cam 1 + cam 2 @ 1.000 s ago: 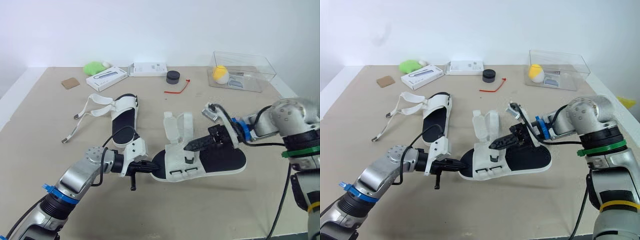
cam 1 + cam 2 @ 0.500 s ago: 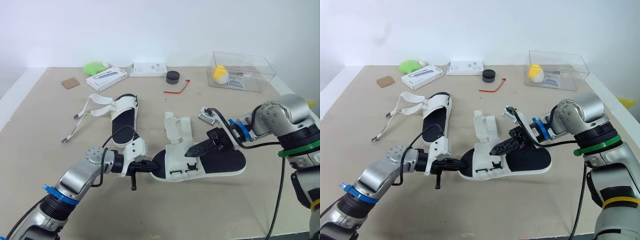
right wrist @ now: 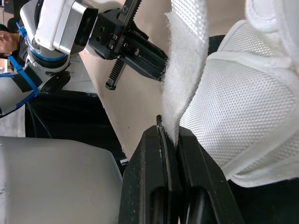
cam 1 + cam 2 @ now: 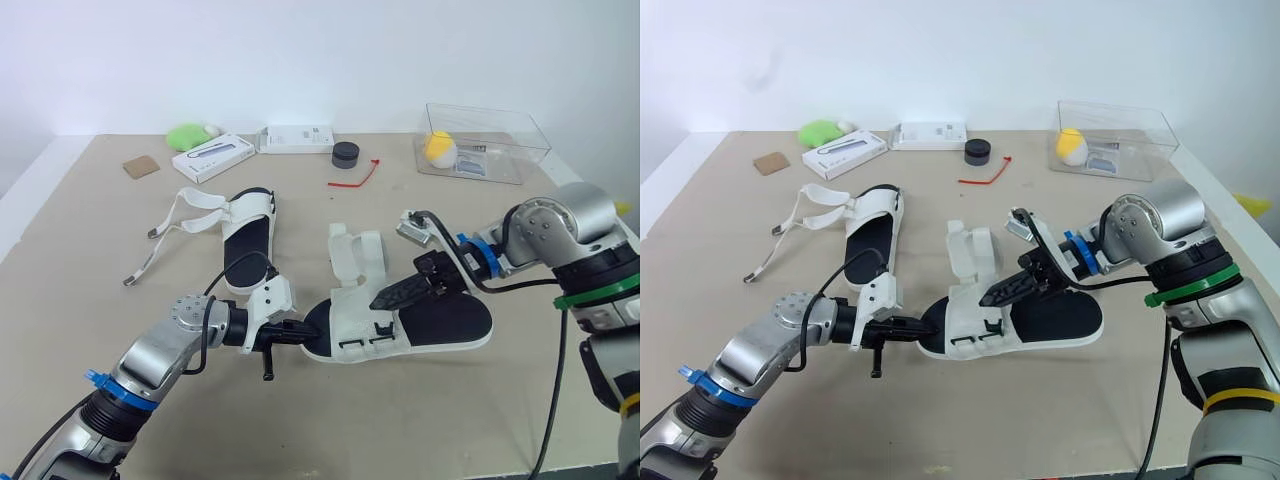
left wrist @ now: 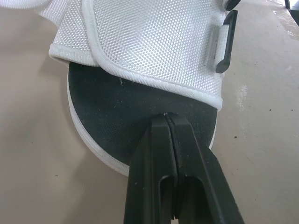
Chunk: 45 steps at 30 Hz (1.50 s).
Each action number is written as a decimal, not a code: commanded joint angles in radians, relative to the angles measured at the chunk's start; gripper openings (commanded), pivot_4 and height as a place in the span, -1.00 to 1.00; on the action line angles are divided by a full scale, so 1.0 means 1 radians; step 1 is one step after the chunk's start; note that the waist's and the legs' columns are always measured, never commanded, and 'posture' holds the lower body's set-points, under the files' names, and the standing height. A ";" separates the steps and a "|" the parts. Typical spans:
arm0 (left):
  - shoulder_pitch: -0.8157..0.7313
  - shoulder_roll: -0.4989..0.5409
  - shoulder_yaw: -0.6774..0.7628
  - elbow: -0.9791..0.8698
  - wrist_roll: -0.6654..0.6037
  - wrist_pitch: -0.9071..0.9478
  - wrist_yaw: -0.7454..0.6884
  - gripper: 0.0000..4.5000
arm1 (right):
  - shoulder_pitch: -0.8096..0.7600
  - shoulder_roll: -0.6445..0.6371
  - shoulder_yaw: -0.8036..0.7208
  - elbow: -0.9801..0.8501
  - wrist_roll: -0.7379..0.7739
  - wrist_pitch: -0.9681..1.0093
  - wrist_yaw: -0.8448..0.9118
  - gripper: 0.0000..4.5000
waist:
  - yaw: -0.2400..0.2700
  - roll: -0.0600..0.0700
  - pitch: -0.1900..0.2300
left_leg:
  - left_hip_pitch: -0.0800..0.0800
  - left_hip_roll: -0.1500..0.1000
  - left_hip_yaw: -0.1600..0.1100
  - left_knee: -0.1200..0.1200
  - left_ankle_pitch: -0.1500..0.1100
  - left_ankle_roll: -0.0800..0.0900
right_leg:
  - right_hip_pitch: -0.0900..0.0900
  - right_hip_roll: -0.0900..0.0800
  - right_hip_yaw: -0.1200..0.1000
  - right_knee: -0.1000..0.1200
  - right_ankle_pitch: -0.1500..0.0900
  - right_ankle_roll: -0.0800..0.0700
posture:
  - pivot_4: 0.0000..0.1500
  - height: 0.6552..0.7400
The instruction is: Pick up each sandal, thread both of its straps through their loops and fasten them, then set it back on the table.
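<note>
The near sandal point(image 4: 445, 322), white with a black footbed, lies mid-table with its straps standing up. My left gripper point(image 4: 300, 334) is shut, empty, on top of the toe of its sole; the left wrist view shows the closed fingertips point(image 5: 161, 122) resting on the black sole point(image 5: 117, 121). From the right, my right gripper point(image 4: 378, 298) is shut on one white strap point(image 4: 368, 262) above the sandal's front band, and the fuzzy strap point(image 3: 187, 70) runs down between its fingers. The second sandal point(image 4: 248, 232) lies behind to the left, its straps point(image 4: 170, 235) loose on the table.
Along the back edge sit a clear box point(image 4: 500, 130) holding a yellow-white object, a black round cap point(image 4: 346, 153), a red tie point(image 4: 355, 175), two white boxes point(image 4: 212, 156) point(image 4: 297, 138), a green item point(image 4: 186, 134) and a brown card point(image 4: 141, 166).
My right gripper shifted slightly at about the same height, and the upright straps look about the same. The left gripper has stayed still on the toe.
</note>
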 commanded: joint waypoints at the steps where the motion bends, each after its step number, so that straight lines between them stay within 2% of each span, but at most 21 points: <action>1: 0.010 0.002 -0.002 0.023 0.031 0.005 0.019 -1.00 | -0.032 0.001 -0.008 0.006 0.024 0.002 0.009 -0.99 | 0.000 0.000 0.000 | 0.000 0.000 0.000 0.000 0.000 0.000 | 0.000 0.000 0.000 0.000 0.000 0.000 | 1.00 1.00; 13: 0.009 -0.002 -0.002 0.024 0.034 0.003 0.024 -1.00 | -0.008 -0.016 0.031 -0.054 0.045 0.002 -0.019 -0.99 | 0.000 0.000 0.000 | 0.000 0.000 0.000 0.000 0.000 0.000 | 0.000 0.000 0.000 0.000 0.000 0.000 | 1.00 1.00; 30: 0.015 -0.012 -0.002 0.027 0.036 -0.005 0.031 -1.00 | 0.050 -0.063 0.064 -0.187 -0.090 -0.039 0.014 -0.99 | 0.000 0.000 0.000 | 0.000 0.000 0.000 -0.001 0.000 0.000 | 0.000 0.000 -0.001 0.000 -0.001 -0.001 | 1.00 1.00; 45: 0.011 -0.017 -0.004 0.032 0.037 -0.007 0.035 -1.00 | 0.068 -0.046 -0.021 -0.261 -0.086 -0.008 0.019 -0.99 | 0.000 0.000 0.000 | 0.000 0.000 -0.001 -0.001 -0.001 0.000 | 0.000 -0.001 -0.001 0.000 -0.002 0.000 | 1.00 1.00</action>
